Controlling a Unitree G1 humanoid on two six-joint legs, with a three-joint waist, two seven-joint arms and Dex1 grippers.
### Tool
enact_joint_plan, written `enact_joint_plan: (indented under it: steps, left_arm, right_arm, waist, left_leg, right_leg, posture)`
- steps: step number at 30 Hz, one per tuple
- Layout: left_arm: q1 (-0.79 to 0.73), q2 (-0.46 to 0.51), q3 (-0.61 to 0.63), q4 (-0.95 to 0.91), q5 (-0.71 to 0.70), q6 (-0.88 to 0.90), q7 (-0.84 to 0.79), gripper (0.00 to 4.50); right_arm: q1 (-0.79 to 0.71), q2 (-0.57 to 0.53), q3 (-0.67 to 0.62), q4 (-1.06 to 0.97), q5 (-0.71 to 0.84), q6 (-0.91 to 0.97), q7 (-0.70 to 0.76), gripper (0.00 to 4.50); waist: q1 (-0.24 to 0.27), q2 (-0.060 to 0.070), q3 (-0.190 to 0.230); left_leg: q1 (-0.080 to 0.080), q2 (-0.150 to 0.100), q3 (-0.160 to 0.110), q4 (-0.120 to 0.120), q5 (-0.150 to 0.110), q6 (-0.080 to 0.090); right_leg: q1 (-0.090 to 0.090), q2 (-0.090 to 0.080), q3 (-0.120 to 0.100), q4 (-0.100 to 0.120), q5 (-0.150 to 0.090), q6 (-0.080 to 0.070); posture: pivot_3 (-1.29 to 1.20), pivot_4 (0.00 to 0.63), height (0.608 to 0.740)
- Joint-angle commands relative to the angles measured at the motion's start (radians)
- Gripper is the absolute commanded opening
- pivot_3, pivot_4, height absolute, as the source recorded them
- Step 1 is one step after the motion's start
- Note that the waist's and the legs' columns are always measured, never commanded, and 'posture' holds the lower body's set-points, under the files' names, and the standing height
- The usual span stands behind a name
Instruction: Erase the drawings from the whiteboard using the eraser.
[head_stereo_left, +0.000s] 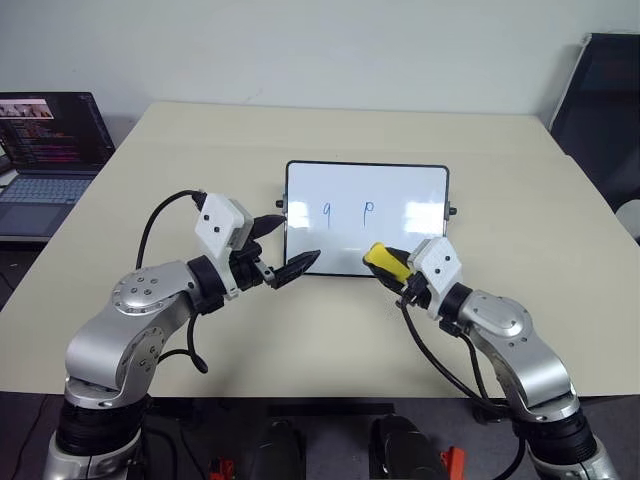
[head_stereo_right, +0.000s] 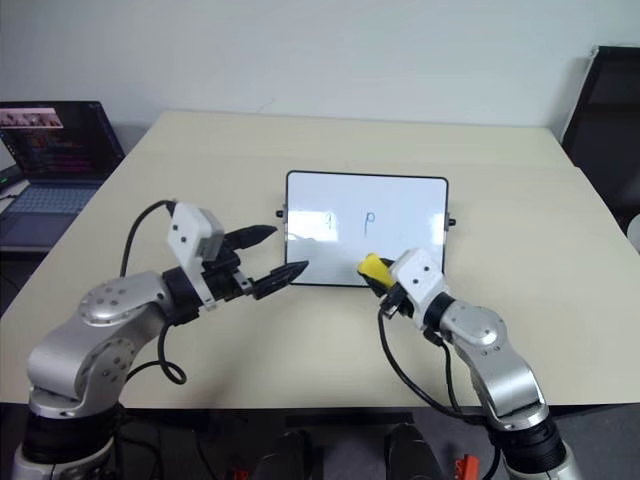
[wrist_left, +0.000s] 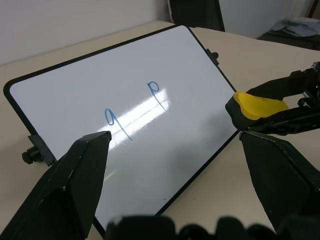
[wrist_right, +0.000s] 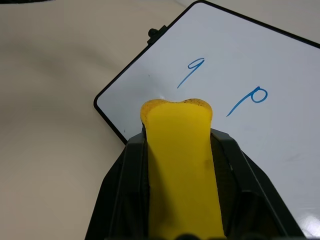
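In the left eye view, we see the whiteboard (head_stereo_left: 366, 218) propped up at the centre of the frame on the beige bench (head_stereo_left: 300, 340). Two blue drawings (head_stereo_left: 347, 211), a "q" and a "p", sit side by side in its middle. The right gripper (head_stereo_left: 385, 262) is clamped on the yellow eraser (head_stereo_left: 381, 259), which sits over the board's lower edge, right of centre. The left gripper (head_stereo_left: 285, 247) has its two black fingers spread wide, just off the board's lower left corner. A laptop (head_stereo_left: 45, 160) stands open at the left edge of the frame.

In the right eye view, we see the same layout; the "q" is washed out by glare.

In the left wrist view, we see the left gripper's fingers (wrist_left: 70, 190) standing far apart at the lower corners, with the board and both marks between them. The eraser shows at the right, held between dark fingers of the right gripper over the board's edge.

In the right wrist view, we see the eraser pinched between the black fingers at lower centre, its tip over the board's corner, near the "q".
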Motion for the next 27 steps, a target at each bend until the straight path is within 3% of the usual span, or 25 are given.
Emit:
enact_joint_plan:
  steps: [1, 7, 17, 22, 27]
  left_arm:
    - [0.001, 0.011, 0.014, 0.021, 0.019, -0.056, -0.018, 4.5]
    - [0.025, 0.027, 0.009, 0.204, 0.101, -0.213, -0.089, 4.5]
    - [-0.027, 0.022, -0.023, 0.325, 0.127, -0.322, -0.187, 4.5]
    - [-0.03, 0.024, -0.041, 0.345, 0.124, -0.354, -0.246, 4.5]
    - [-0.024, 0.02, -0.041, 0.38, 0.135, -0.391, -0.272, 4.5]
  right_arm:
    - [-0.041, 0.001, 0.008, 0.0, -0.006, -0.042, 0.008, 1.28]
    - [-0.205, 0.03, 0.04, 0.146, -0.069, -0.075, -0.03, 1.28]
    - [-0.502, 0.096, 0.034, 0.572, -0.193, -0.169, -0.139, 1.28]
    - [-0.536, 0.077, 0.046, 0.726, -0.232, -0.206, -0.135, 1.28]
    - [-0.462, 0.025, 0.104, 0.675, -0.235, -0.143, 0.004, 1.28]
  waist:
    - [0.0, 0.0, 0.0]
    - [-0.002, 0.0, 0.0]
    - [0.001, 0.0, 0.0]
    - [0.0, 0.001, 0.0]
    - [0.0, 0.0, 0.0]
  left_leg:
    - [0.0, 0.0, 0.0, 0.0, 0.0, 0.0]
    - [0.0, 0.0, 0.0, 0.0, 0.0, 0.0]
    - [0.0, 0.0, 0.0, -0.001, 0.0, 0.0]
    - [0.0, 0.0, 0.0, -0.001, 0.0, 0.0]
    - [0.0, 0.0, 0.0, -0.001, 0.0, 0.0]
  right_leg:
    - [0.0, 0.0, 0.0, 0.0, 0.0, 0.0]
    - [0.0, 0.0, 0.0, 0.0, 0.0, 0.0]
    - [0.0, 0.0, -0.001, 0.0, 0.0, 0.0]
    - [0.0, 0.001, -0.001, 0.0, 0.0, 0.0]
    - [0.001, 0.001, -0.001, 0.001, 0.0, 0.0]
  posture:
    - [0.0, 0.15, 0.74]
    - [0.0, 0.15, 0.74]
    - [0.0, 0.15, 0.74]
    - [0.0, 0.15, 0.74]
    - [0.0, 0.15, 0.74]
